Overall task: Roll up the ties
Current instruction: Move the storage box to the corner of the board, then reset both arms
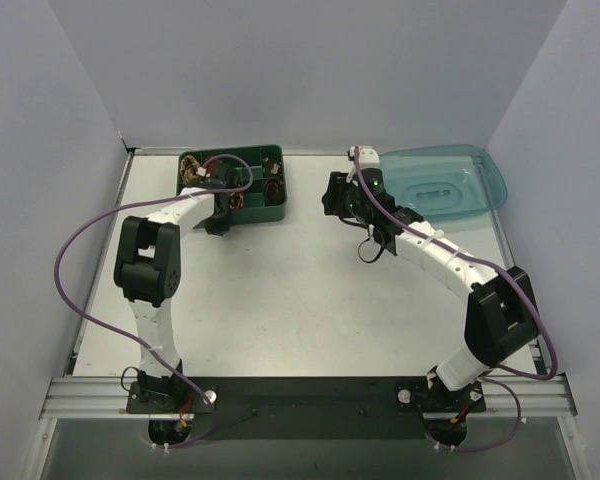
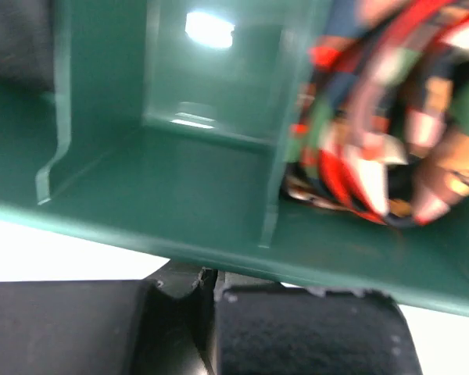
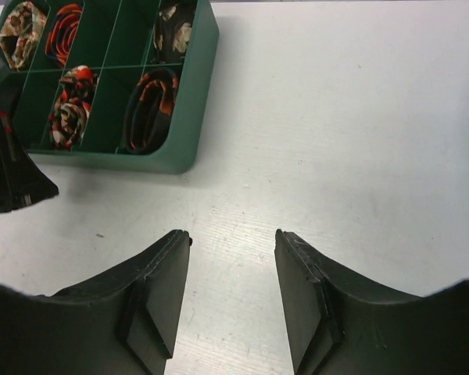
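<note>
- Top view: the green plastic divider tray [image 1: 270,214] sits far left on the white table [image 1: 300,300], and a see-through blue plastic tub [image 1: 450,180] sits far right. The left gripper [image 1: 218,212] is right at the tray's near wall. The right gripper [image 1: 335,195] hangs between tray and tub, touching neither. No unrolled tie shows anywhere.
- Left wrist view: pretty blurry, but it's looking into one bare compartment, with a rolled red, navy and cream tie [image 2: 375,133] in the cell next door. The left jaws look pressed together with nothing between them.
- Right wrist view: the right jaws are spread wide over bare table, holding nothing. At least five coils sit in the tray cells, e.g. a cream-and-brown rolled tie [image 3: 19,27] and a dark rolled tie with orange edging [image 3: 148,109].
- My guess: this is the tail end, with these ties rolled and stowed. The next move probably calls for lifting the left arm clear of the tray wall and hunting for another tie. The tub looks empty.
</note>
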Tool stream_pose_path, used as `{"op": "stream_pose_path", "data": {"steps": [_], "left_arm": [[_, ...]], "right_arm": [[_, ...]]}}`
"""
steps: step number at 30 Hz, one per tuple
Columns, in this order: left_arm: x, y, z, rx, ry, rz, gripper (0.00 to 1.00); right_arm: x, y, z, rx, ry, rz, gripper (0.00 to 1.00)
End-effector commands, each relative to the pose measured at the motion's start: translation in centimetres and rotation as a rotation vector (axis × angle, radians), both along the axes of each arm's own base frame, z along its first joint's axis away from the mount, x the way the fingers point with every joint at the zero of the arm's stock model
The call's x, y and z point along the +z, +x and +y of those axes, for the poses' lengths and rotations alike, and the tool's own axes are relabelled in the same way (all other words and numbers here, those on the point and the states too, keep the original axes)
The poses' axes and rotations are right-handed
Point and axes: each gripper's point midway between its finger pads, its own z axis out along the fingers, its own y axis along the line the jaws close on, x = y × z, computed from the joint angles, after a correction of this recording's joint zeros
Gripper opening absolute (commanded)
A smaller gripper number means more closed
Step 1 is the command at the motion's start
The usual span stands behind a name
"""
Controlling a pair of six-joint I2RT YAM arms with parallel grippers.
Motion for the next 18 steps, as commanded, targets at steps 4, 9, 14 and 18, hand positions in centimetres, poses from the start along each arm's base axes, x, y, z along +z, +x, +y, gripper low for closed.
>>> {"op": "stream_pose_path", "data": {"steps": [4, 9, 14, 18], "left_arm": [[2.1, 2.2, 3.3, 0.03, 0.095, -0.031, 0.0], [6.8, 0.4, 0.0, -0.089, 0.001, -0.24, 0.43], [11.2, -2.5, -2.0, -0.164, -0.116, -0.457, 0.66], [14.3, -5.7, -2.8, -0.212, -0.241, -0.615, 0.76]], "right_arm": [[3.5, -1.5, -1.8, -0.013, 0.013, -0.077, 0.51], [4.3, -2.7, -2.7, -0.018, 0.013, -0.092, 0.62], [5.1, -3.6, -3.8, -0.036, 0.016, -0.117, 0.7], [5.9, -4.2, -4.5, -0.041, 0.014, -0.132, 0.74]]}}
